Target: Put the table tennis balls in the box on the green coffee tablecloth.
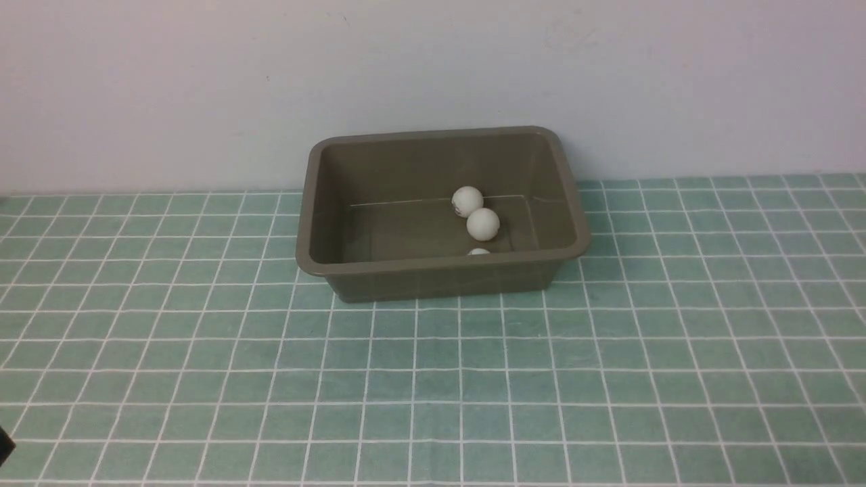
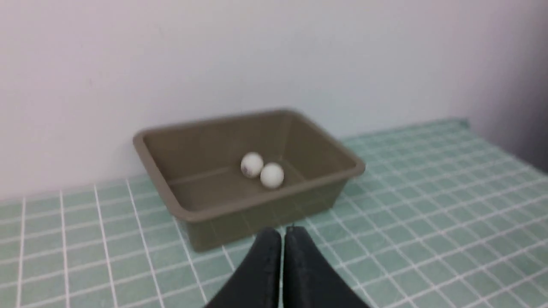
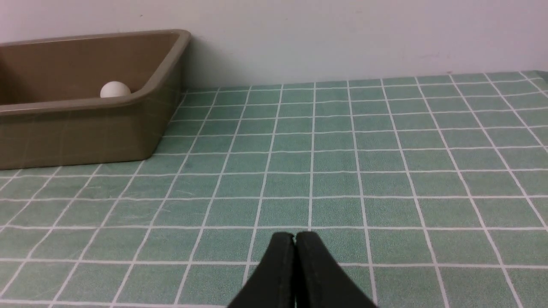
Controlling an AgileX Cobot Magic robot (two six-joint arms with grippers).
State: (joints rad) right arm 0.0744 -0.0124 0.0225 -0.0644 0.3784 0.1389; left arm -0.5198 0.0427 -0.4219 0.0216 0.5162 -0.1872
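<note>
Table tennis balls (image 1: 482,224) in box (image 1: 440,267) (three visible), left gripper (image 2: 282,235) closed empty, right gripper (image 3: 295,239) likewise

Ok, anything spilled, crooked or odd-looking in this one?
Nothing stands out. The box sits flat on the green cloth by the wall, its rim undamaged. Three white balls show inside it, the nearest half hidden behind the front wall. No ball lies loose on the visible cloth. Both hands, left and right, are shut and hold nothing.

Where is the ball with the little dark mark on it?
In the front view, the marked ball sits inside the box, right of its middle near the back wall, touching another white ball just in front of it.
</note>
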